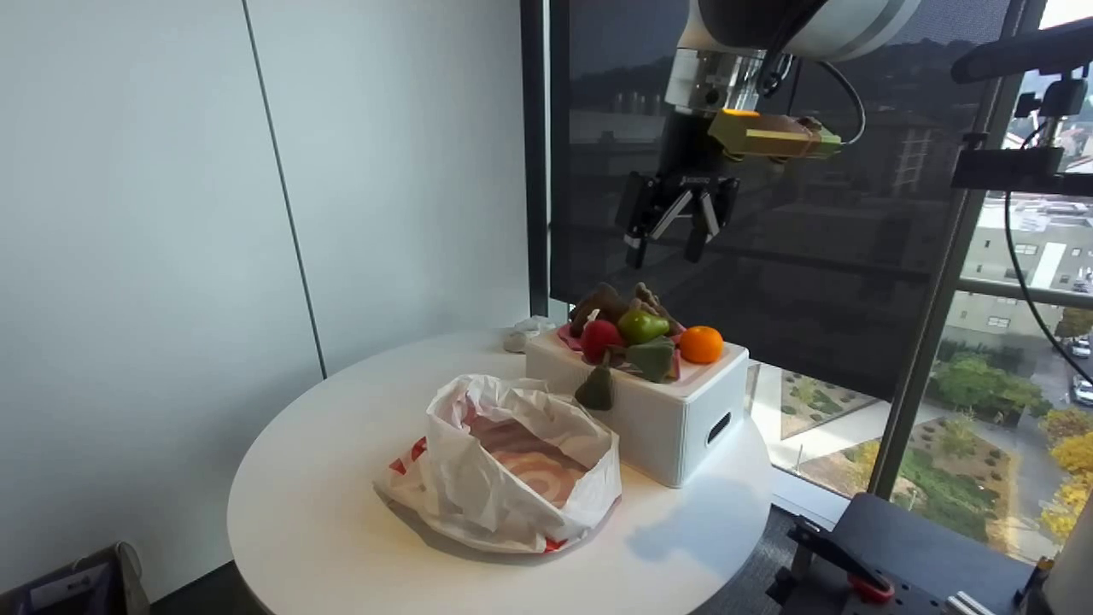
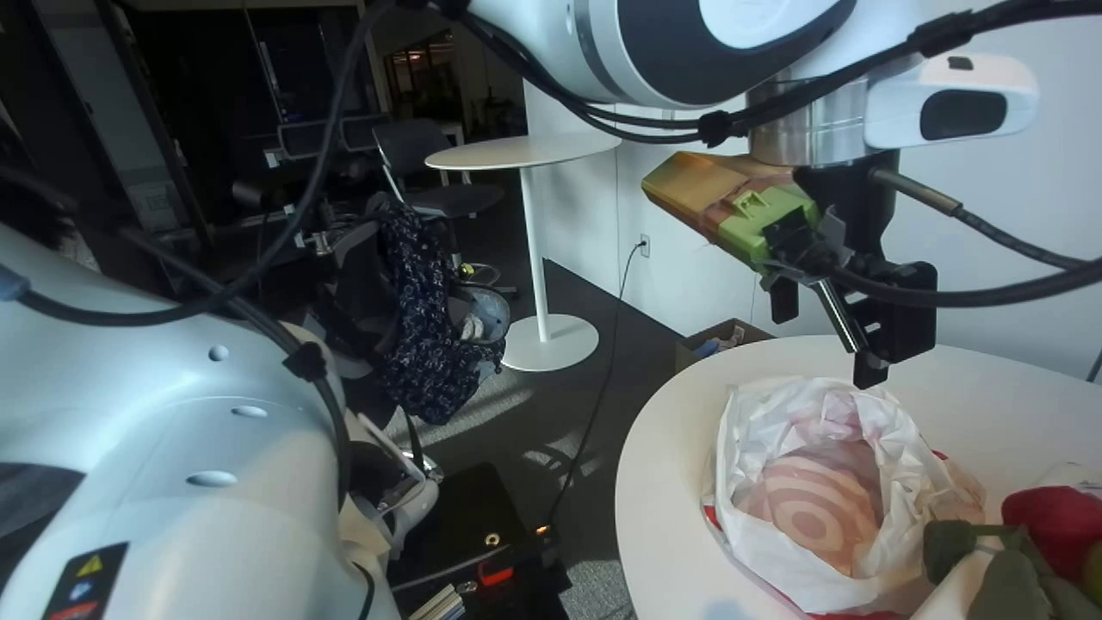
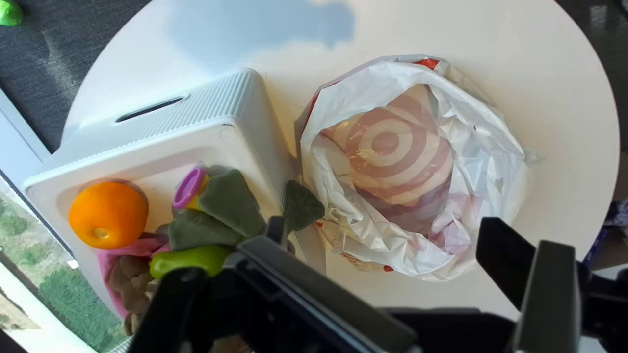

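My gripper (image 1: 666, 254) hangs open and empty, pointing down above the round table. It also shows open in an exterior view (image 2: 827, 343) and the wrist view (image 3: 385, 228). A crumpled white plastic bag (image 1: 487, 487) stands with its mouth open on the table; a pink ring pattern shows inside. Beside it is a white ribbed box (image 1: 640, 436). On the box lie an orange (image 1: 701, 345), a red fruit (image 1: 600, 340), a green pear (image 1: 642, 326), dark green leaves (image 1: 596, 389) and brown lumpy things (image 1: 602, 303). A purple-rimmed yellow item (image 3: 189, 188) shows there too.
The white round table (image 1: 316, 478) stands close to a pale wall (image 1: 154, 256) and a window with a dark blind (image 1: 794, 273). Crumpled clear plastic (image 1: 531, 329) lies behind the box. Another round table (image 2: 525, 151) and a chair with dark patterned cloth (image 2: 430, 327) stand farther off.
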Controlling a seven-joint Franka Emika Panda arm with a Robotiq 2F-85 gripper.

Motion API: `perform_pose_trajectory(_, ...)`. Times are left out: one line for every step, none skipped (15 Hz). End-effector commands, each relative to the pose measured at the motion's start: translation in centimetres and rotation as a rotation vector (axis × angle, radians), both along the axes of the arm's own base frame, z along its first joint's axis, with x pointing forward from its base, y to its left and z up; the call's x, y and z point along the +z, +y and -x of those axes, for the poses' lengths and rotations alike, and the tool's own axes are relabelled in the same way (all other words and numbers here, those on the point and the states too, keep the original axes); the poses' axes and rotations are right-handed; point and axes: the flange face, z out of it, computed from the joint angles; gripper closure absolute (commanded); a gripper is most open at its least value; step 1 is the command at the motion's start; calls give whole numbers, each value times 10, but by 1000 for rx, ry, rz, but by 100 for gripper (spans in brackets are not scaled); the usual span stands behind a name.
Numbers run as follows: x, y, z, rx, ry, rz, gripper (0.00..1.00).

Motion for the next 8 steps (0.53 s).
perform_pose_trajectory(-21,8,-11,9,12,44,0)
perform_pose_trajectory(-31,11,-15,17,21,52,0)
perform_pose_trajectory(-48,10,-22,19,34,81,0)
perform_pose_trajectory(-60,10,-26,28,41,99,0)
perform_pose_trajectory(-74,8,-32,27,45,123,0)
perform_pose_trajectory(-87,4,-40,16,45,153,0)
perform_pose_trajectory(-100,-3,-48,-9,44,180,0)
perform_pose_trajectory(-108,-10,-55,-27,41,203,0)
